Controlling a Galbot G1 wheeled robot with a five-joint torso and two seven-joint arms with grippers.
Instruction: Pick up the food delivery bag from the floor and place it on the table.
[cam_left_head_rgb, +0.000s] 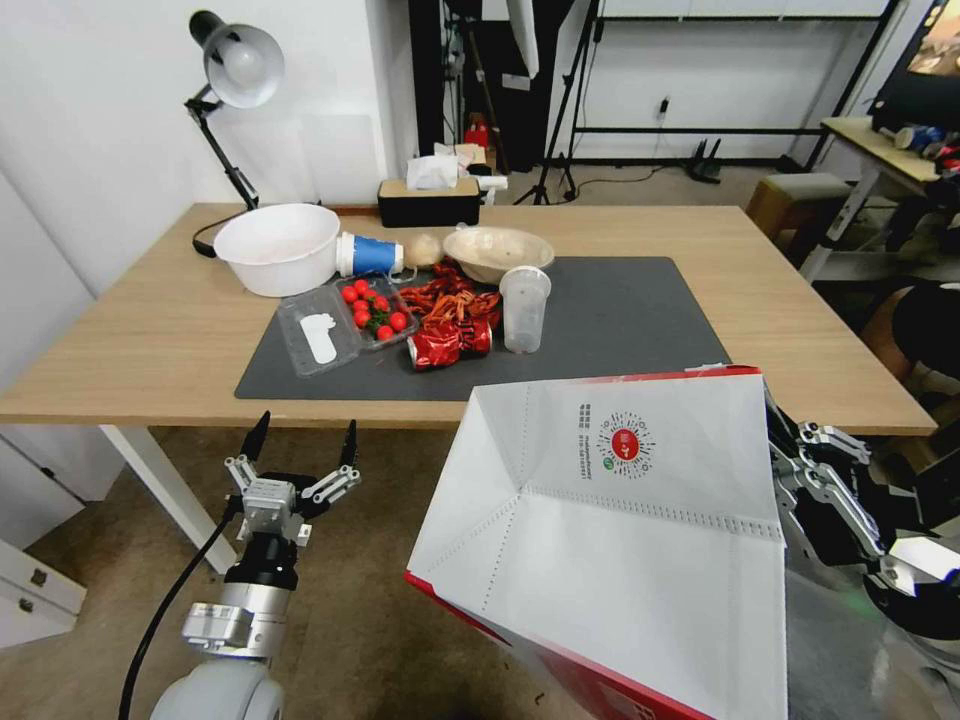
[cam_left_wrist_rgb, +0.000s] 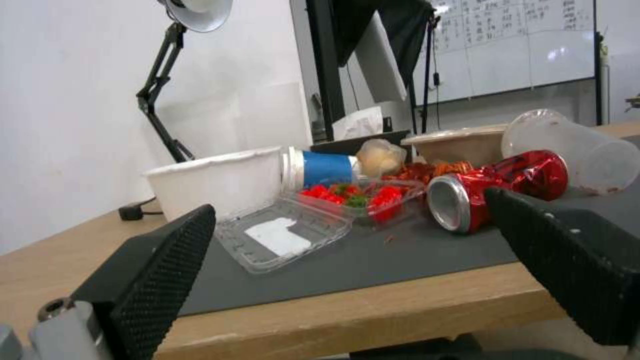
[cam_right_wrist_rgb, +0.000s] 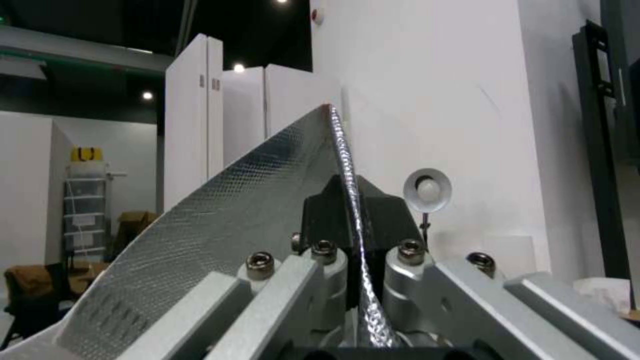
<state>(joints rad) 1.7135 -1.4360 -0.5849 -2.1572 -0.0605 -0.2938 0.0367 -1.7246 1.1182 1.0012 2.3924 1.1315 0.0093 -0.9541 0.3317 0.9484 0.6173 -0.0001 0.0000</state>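
Note:
The food delivery bag (cam_left_head_rgb: 620, 540), white with red sides and a round red logo, hangs tilted in the air off the floor (cam_left_head_rgb: 370, 600), in front of the table's (cam_left_head_rgb: 150, 330) near right edge. My right gripper (cam_left_head_rgb: 785, 445) is at the bag's right side. In the right wrist view the right gripper (cam_right_wrist_rgb: 350, 215) is shut on the bag's silver foil rim (cam_right_wrist_rgb: 220, 225). My left gripper (cam_left_head_rgb: 303, 435) is open and holds nothing, just below the table's front edge. In the left wrist view its fingers (cam_left_wrist_rgb: 160, 270) frame the tabletop clutter.
The dark mat (cam_left_head_rgb: 620, 310) carries a white bowl (cam_left_head_rgb: 280, 248), a tipped blue cup (cam_left_head_rgb: 370, 255), a tomato clamshell (cam_left_head_rgb: 345, 325), a crushed red can (cam_left_head_rgb: 450, 342), a clear cup (cam_left_head_rgb: 524, 308) and a beige bowl (cam_left_head_rgb: 497, 250). A lamp (cam_left_head_rgb: 235, 70) and a tissue box (cam_left_head_rgb: 428, 200) stand behind. The mat's right half is bare.

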